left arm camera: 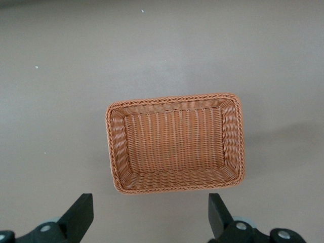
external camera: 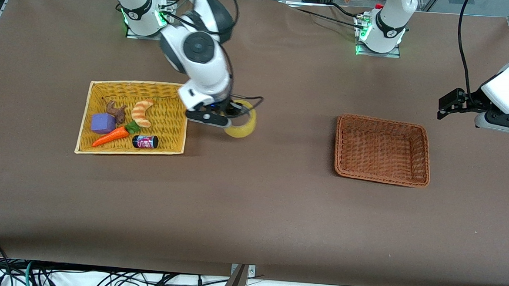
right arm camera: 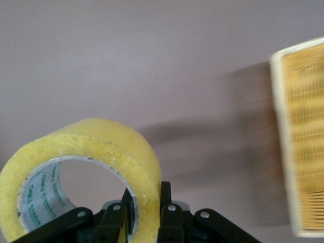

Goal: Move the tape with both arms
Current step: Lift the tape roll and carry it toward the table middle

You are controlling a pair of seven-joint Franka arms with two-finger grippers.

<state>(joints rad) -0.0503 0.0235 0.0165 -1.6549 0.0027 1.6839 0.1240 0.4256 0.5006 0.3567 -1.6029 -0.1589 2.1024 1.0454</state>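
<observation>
The tape (external camera: 243, 129), a yellowish roll with a grey core, hangs upright over the bare table just beside the yellow tray. My right gripper (external camera: 232, 115) is shut on it. In the right wrist view the two fingers pinch the tape's (right arm camera: 86, 152) wall, one inside the ring and one outside, at the right gripper (right arm camera: 147, 200). My left gripper (external camera: 442, 108) waits open and empty over the table at the left arm's end, beside the brown basket. In the left wrist view the left gripper (left arm camera: 150, 217) holds nothing between its wide-apart fingers.
The flat yellow tray (external camera: 109, 85) holds a croissant toy (external camera: 142, 112), a purple block (external camera: 102, 123), a carrot (external camera: 110, 137), a small can (external camera: 145, 141) and a brown figure. The deep brown wicker basket (external camera: 381, 180) (left arm camera: 174, 188) stands empty toward the left arm's end.
</observation>
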